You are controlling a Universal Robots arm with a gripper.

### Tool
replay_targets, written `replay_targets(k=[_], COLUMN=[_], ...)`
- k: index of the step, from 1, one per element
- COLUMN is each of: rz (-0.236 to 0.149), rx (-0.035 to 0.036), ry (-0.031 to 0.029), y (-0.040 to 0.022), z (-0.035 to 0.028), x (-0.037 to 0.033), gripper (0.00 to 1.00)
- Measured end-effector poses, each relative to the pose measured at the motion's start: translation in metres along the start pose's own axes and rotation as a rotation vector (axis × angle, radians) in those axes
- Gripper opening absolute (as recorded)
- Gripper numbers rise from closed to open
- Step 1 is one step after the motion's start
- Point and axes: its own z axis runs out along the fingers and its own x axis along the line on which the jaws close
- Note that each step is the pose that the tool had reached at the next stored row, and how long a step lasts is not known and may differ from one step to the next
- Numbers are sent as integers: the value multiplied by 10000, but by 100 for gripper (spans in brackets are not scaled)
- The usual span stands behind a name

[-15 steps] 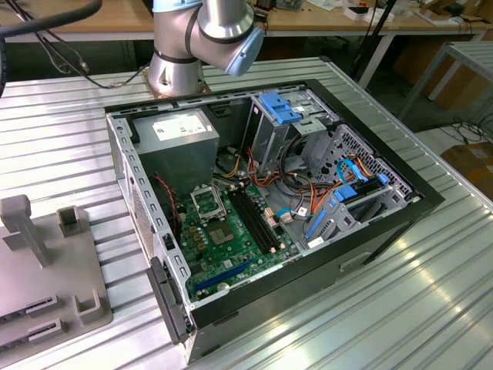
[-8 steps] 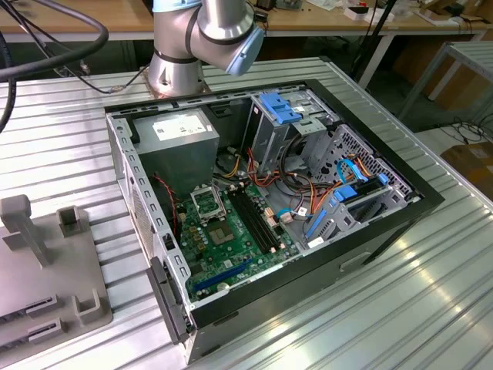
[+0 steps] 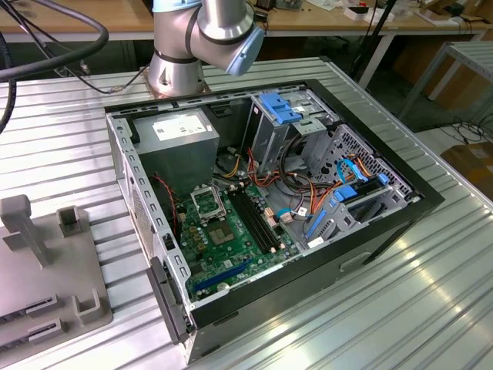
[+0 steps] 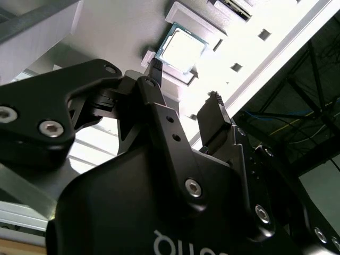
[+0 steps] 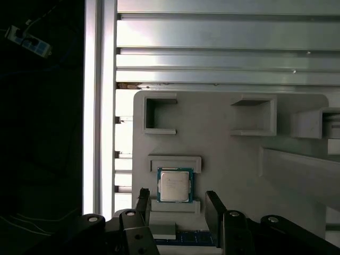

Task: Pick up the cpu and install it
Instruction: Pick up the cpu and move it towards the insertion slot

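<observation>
**Open tool lined up on the cpu in its grey tray**

The black tool point(image 4: 183, 82) fills the foreground in both wrist views. Its two fingers point(image 4: 159, 106) are spread wide and nothing is held between them. Just beyond the fingertips lies the cpu point(image 5: 175, 186), flat, with its silver-grey top facing up and a thin greenish rim around it. It sits in a shallow seat between two low grey ledges of a light grey tray point(image 5: 228, 159). In the first wrist view the chip lines up with the gap between the fingers, and that gap is wider than the chip. One finger stands to each side of it, and neither can be seen touching it. The tray also carries two hollow rectangular brackets point(image 5: 159, 114) farther from the tool. It rests on a ribbed metal table point(image 5: 212, 58).

In the exterior view the arm's base point(image 3: 177, 69) stands on the table behind an open computer case point(image 3: 385, 223), and the grey tray lies beside the case at the exterior view's left. Inside the case lies a green motherboard point(image 3: 231, 247) bearing a silver hollow square socket frame point(image 3: 206, 202).
</observation>
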Motion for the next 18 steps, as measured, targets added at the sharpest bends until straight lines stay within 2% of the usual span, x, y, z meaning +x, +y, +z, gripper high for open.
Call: replay_targets(k=[7,18], rz=[-5,-194], rx=[-3,6], ry=[-6,7], y=[0,-36], z=[14,226], x=[-1,-4], gripper=[54,54])
